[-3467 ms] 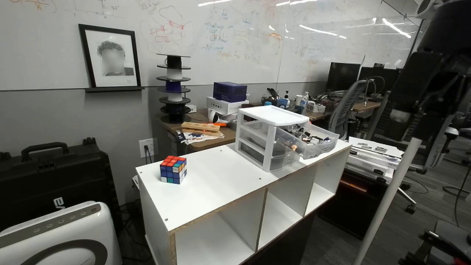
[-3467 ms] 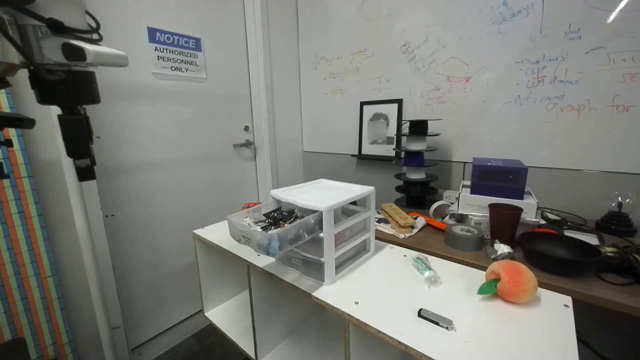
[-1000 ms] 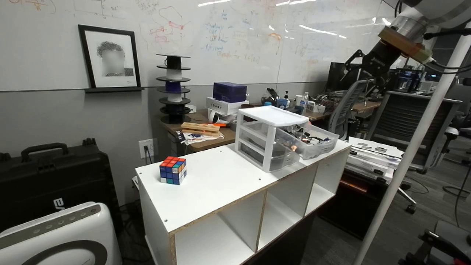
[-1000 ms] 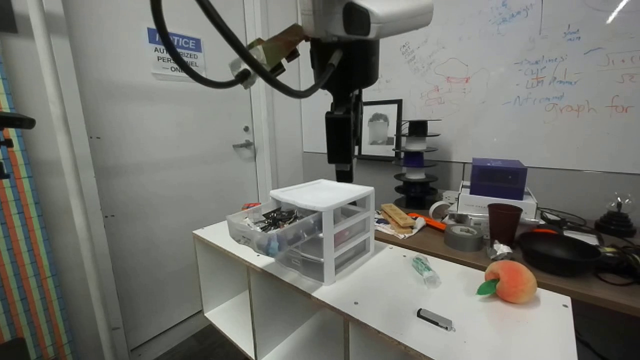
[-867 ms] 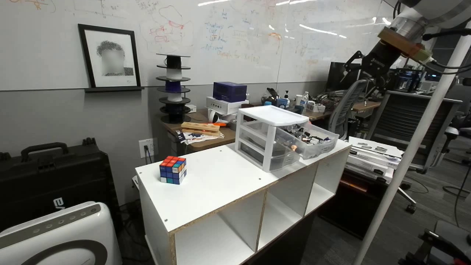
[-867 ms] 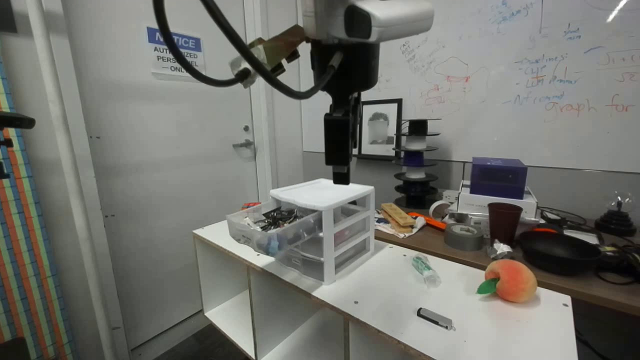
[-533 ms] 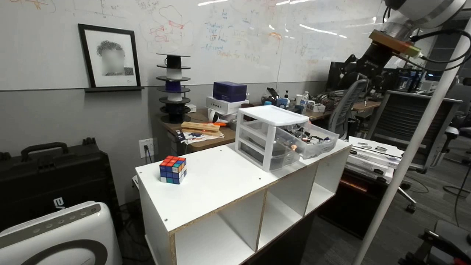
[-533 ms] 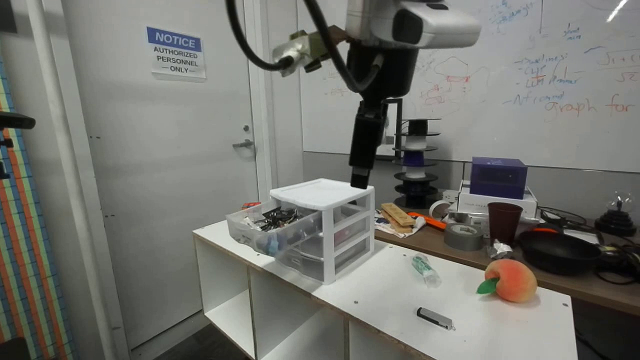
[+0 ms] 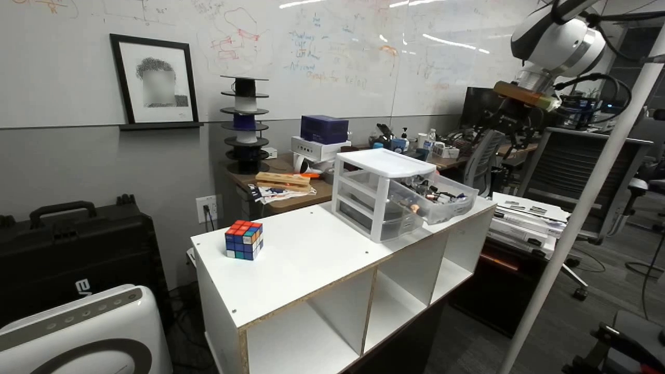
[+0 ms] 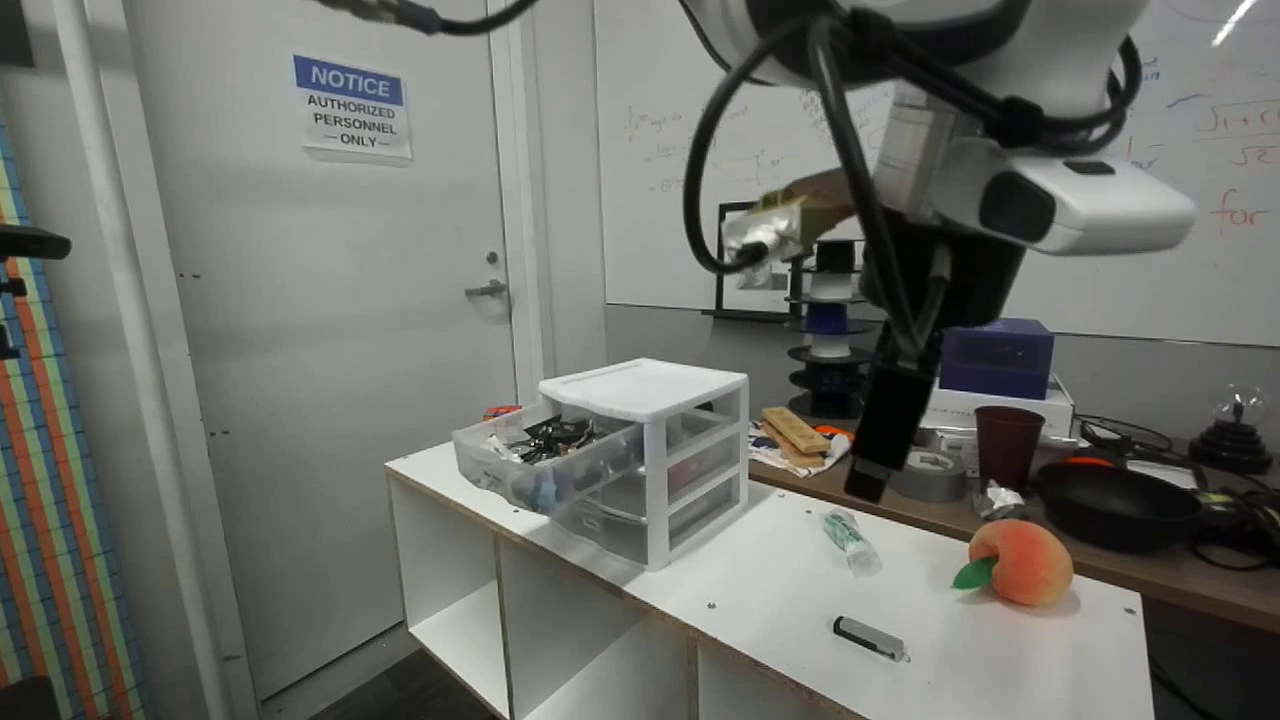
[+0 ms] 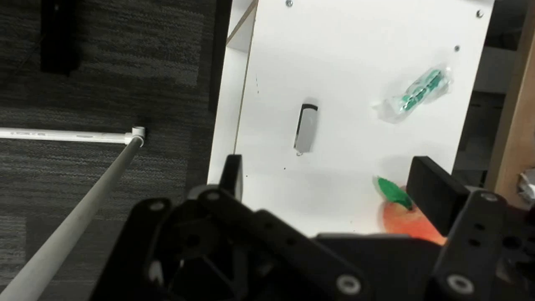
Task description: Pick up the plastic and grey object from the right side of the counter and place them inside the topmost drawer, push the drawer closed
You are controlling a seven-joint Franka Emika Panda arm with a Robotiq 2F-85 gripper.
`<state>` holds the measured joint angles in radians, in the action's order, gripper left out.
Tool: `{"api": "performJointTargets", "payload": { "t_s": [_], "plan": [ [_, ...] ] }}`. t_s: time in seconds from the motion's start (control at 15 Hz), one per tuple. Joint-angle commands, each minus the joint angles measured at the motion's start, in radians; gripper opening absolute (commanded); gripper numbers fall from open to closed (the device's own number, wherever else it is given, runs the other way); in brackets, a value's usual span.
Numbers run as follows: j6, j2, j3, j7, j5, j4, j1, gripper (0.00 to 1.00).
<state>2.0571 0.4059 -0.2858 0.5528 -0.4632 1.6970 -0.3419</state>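
The plastic object is a clear wrapper with green inside (image 10: 852, 541); it also shows in the wrist view (image 11: 420, 92). The small grey object with a black edge (image 10: 870, 637) lies nearer the counter's front edge and shows in the wrist view (image 11: 307, 128). Both lie on the white counter (image 10: 770, 640). The topmost drawer (image 10: 500, 478) is pulled out and holds dark clutter; it also shows in an exterior view (image 9: 457, 210). My gripper (image 11: 330, 177) is open and empty, above the counter's right part. Its fingers (image 10: 868, 482) are apart from both objects.
A peach with a green leaf (image 10: 1025, 562) lies at the counter's right, partly behind a finger in the wrist view. The drawer unit's white top (image 10: 645, 388) stands left of the gripper. A Rubik's cube (image 9: 244, 240) sits at the counter's far end. A pan (image 10: 1120, 505) stands on the desk behind.
My gripper has moved from the far left, past the drawer unit, to the right in an exterior view, and has come lower and tilted. The objects and drawer have not moved.
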Motion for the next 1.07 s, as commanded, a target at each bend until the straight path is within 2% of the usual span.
{"api": "performJointTargets", "payload": {
  "t_s": [0.0, 0.27, 0.6, 0.73, 1.0],
  "plan": [
    [-0.036, 0.160, 0.007, 0.075, -0.010, -0.176, -0.025, 1.00],
    [-0.105, 0.319, 0.034, 0.151, 0.005, -0.363, -0.034, 1.00],
    [-0.153, 0.479, 0.078, 0.322, 0.052, -0.588, 0.016, 1.00],
    [-0.166, 0.543, 0.077, 0.392, 0.092, -0.676, 0.032, 1.00],
    [-0.197, 0.616, 0.086, 0.476, 0.143, -0.779, 0.021, 1.00]
  ]
}}
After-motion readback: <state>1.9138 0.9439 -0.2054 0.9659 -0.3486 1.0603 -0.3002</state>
